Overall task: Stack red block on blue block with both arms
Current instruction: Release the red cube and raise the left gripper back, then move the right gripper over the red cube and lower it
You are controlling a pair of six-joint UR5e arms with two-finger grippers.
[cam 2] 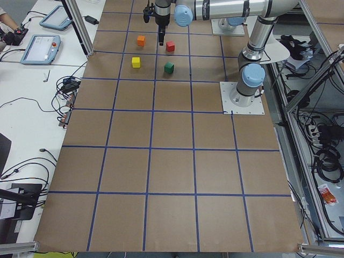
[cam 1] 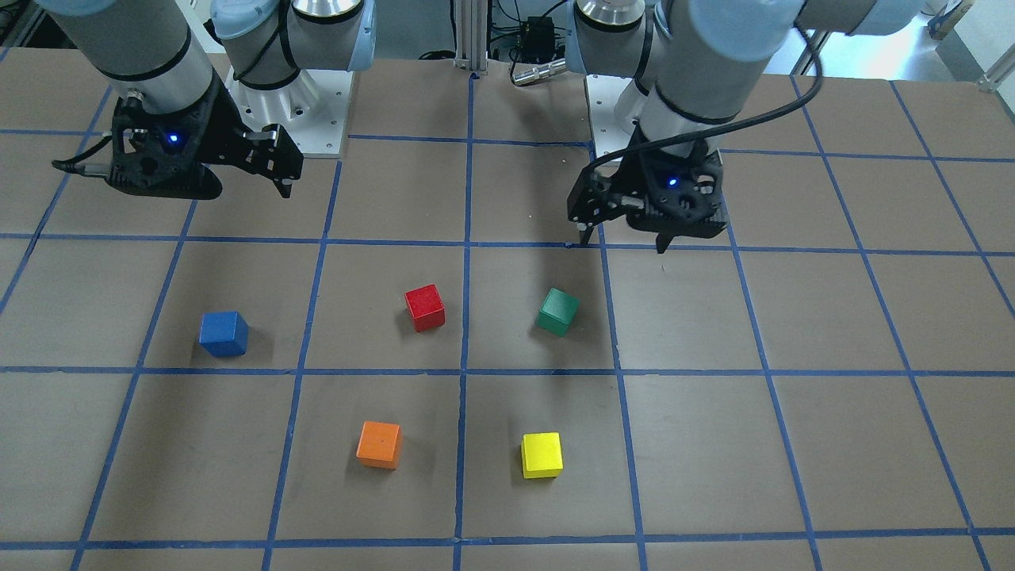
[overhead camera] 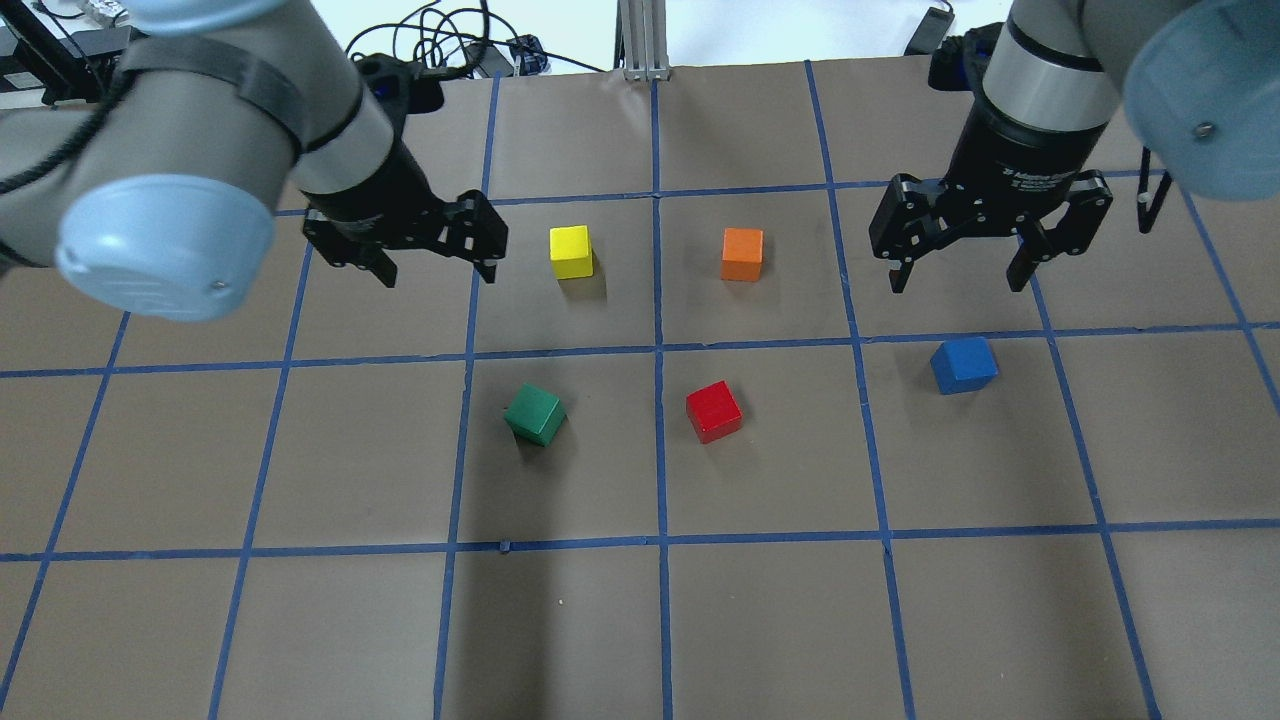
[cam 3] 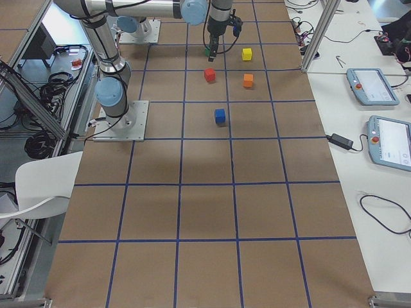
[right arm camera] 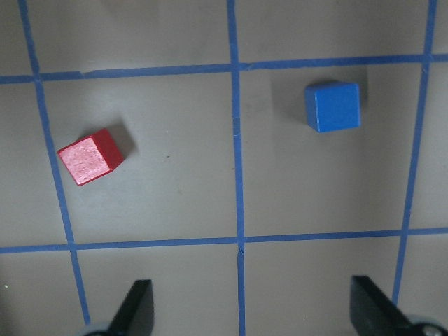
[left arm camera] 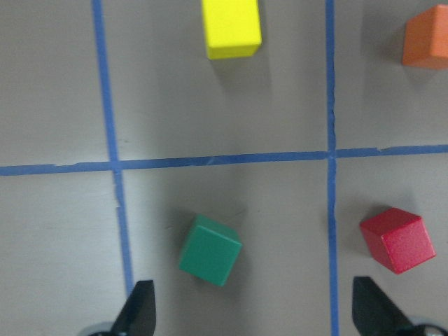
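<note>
The red block (overhead camera: 714, 411) sits on the table near the middle; it also shows in the front view (cam 1: 424, 307) and both wrist views (left arm camera: 394, 239) (right arm camera: 91, 156). The blue block (overhead camera: 964, 364) sits to its right, apart from it, also in the front view (cam 1: 224, 333) and the right wrist view (right arm camera: 333, 106). My left gripper (overhead camera: 440, 272) is open and empty, raised above the table beyond the green cube. My right gripper (overhead camera: 955, 284) is open and empty, raised just beyond the blue block. Both show in the front view, left (cam 1: 621, 243) and right (cam 1: 246, 190).
A green cube (overhead camera: 535, 414) lies left of the red block, under my left wrist camera (left arm camera: 209, 250). A yellow cube (overhead camera: 571, 251) and an orange cube (overhead camera: 742, 254) lie farther out. Blue tape lines grid the brown table (overhead camera: 760, 620).
</note>
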